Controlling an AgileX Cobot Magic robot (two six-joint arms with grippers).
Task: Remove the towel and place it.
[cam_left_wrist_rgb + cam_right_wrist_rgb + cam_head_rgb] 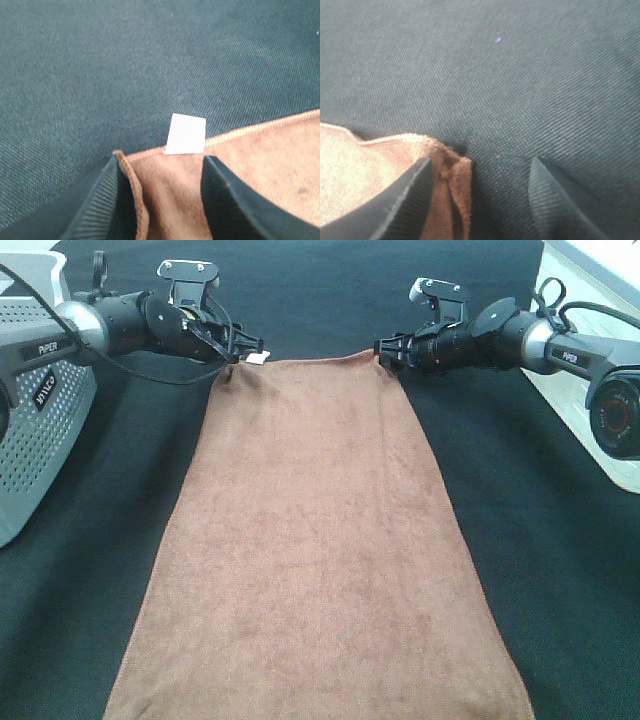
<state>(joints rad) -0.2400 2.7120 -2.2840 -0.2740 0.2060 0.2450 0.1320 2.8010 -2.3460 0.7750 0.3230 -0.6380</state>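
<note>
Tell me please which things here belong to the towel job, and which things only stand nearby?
Belong to the job:
- the brown towel, spread flat on the table cloth
- the white tag at its far corner
- the left gripper, open, astride that corner
- the right gripper, open at the other far corner

Only nearby:
- the grey basket, at the left edge
- the black table cloth

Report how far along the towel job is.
Done: the towel lies spread flat on the black cloth, clear of the grey basket. In hand: the left gripper and right gripper sit at its two far corners, jaws apart, the left one straddling the corner by the white tag. Left: backing both arms away, if this is the intended spot.
</note>
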